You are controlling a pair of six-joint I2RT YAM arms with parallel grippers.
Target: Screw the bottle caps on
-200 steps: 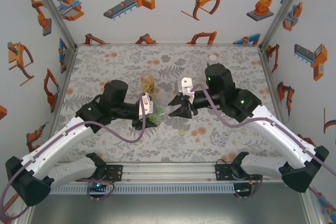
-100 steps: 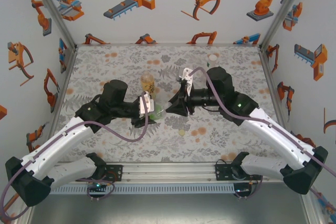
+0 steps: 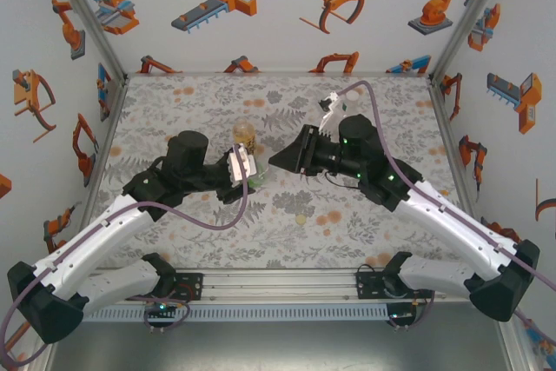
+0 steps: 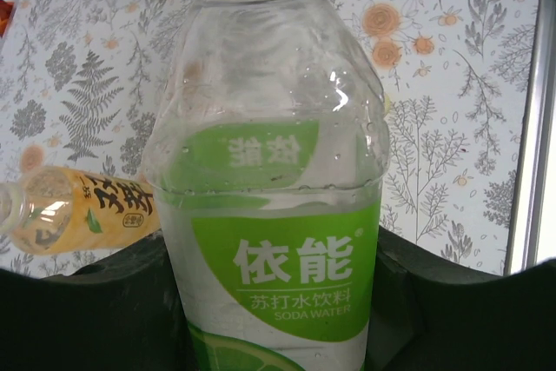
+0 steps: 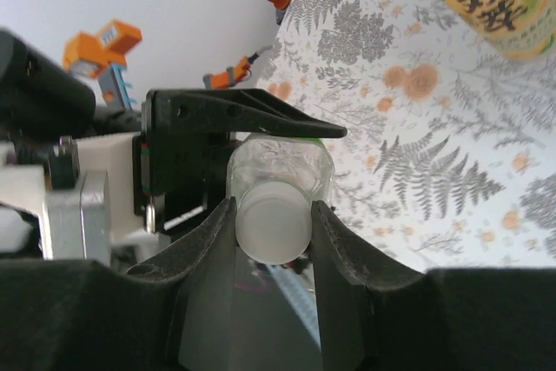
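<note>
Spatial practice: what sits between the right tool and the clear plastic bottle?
A whitish round plastic cap, gripped by the right tool; right wrist view shows it.

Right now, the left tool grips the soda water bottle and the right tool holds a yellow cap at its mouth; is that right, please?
Not quite: the right wrist view shows the cap is whitish, not yellow. The left tool grips the soda water bottle; the right tool holds the cap at its mouth.

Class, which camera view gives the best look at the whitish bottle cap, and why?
The right wrist view: the whitish cap sits pinched in the right gripper, on the mouth of the clear bottle. From above, that gripper hides it. The left wrist view cuts off at the bottle's neck.
</note>
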